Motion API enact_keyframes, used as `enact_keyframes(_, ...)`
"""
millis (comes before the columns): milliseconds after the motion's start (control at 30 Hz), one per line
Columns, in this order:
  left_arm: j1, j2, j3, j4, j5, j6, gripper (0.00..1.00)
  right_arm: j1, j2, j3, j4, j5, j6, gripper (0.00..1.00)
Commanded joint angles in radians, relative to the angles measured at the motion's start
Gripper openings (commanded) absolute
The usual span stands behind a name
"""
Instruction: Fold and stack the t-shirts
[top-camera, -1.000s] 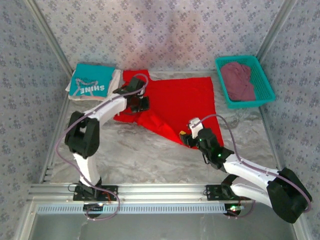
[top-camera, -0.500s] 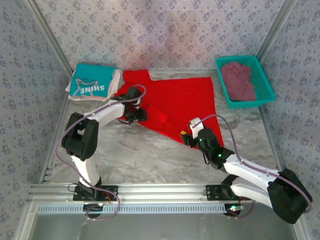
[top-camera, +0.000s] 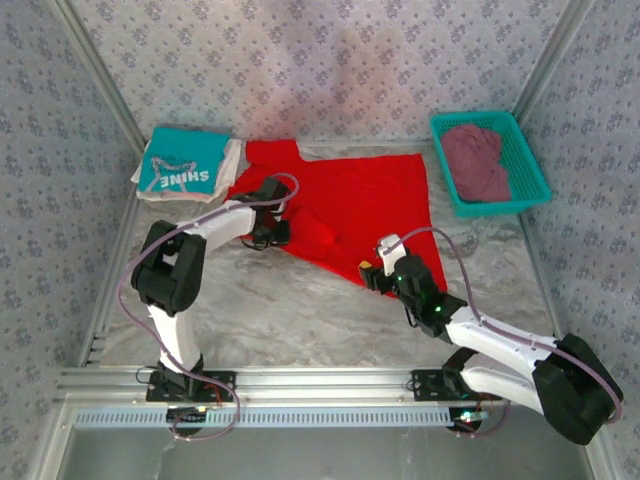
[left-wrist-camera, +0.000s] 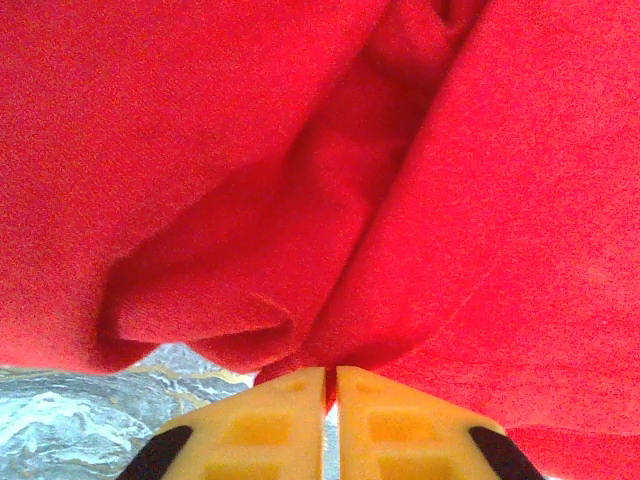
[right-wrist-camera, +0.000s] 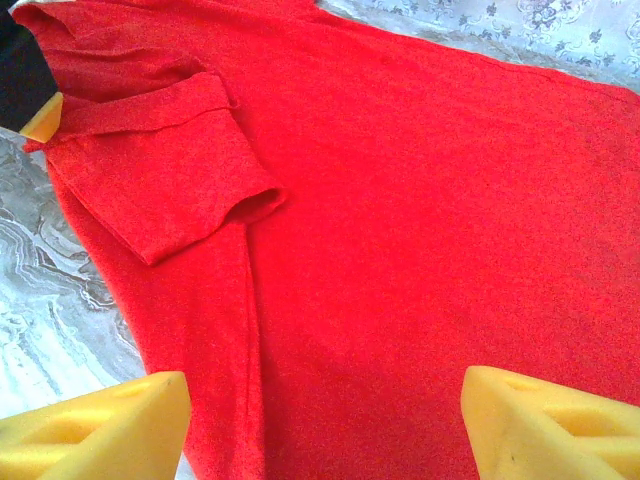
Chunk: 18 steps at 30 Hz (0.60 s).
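The bright red t-shirt (top-camera: 365, 195) lies spread on the marble table (top-camera: 270, 300), its left sleeve (right-wrist-camera: 165, 175) folded over onto the body. My left gripper (top-camera: 276, 232) sits at the shirt's left edge, and its yellow fingers (left-wrist-camera: 270, 425) are shut on a pinch of red cloth (left-wrist-camera: 330, 250). My right gripper (top-camera: 372, 272) hovers open over the shirt's near corner, with red cloth (right-wrist-camera: 400, 220) showing between its spread fingertips (right-wrist-camera: 95, 425). The teal "SHINE" shirt (top-camera: 180, 165) lies folded on the white one (top-camera: 233, 158) at the back left. The maroon shirt (top-camera: 475, 160) is crumpled in a basket.
A teal basket (top-camera: 530, 165) stands at the back right, against the right wall. Patterned walls close in the table on three sides. Bare marble lies between the arms' bases and the red shirt.
My left gripper has come down toward the table and slightly nearer. The right arm has hardly moved.
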<state>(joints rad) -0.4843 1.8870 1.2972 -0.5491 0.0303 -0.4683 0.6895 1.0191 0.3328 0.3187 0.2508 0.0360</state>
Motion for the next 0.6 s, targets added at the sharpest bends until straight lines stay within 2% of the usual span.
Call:
enact_keyframes(0,0.001,-0.036,0.002,-0.011,-0.051,-0.002,0.04,-0.006,-0.013,0.023,-0.002,0.018,0.004,0.75)
enact_keyframes(33,0.001,-0.053,-0.007,-0.009,-0.058,-0.007,0.00,-0.006,-0.012,0.023,0.000,0.016,0.006,0.75)
enact_keyframes(400,0.021,-0.142,-0.089,-0.007,-0.088,-0.005,0.01,-0.016,-0.011,0.024,-0.002,0.007,0.018,0.75)
enact_keyframes(467,0.020,-0.109,-0.062,-0.014,-0.077,0.013,0.33,-0.019,-0.012,0.023,-0.001,0.004,0.021,0.75)
enact_keyframes(567,0.008,-0.065,-0.023,-0.017,-0.063,0.040,0.46,-0.022,-0.011,0.022,-0.002,-0.002,0.024,0.75)
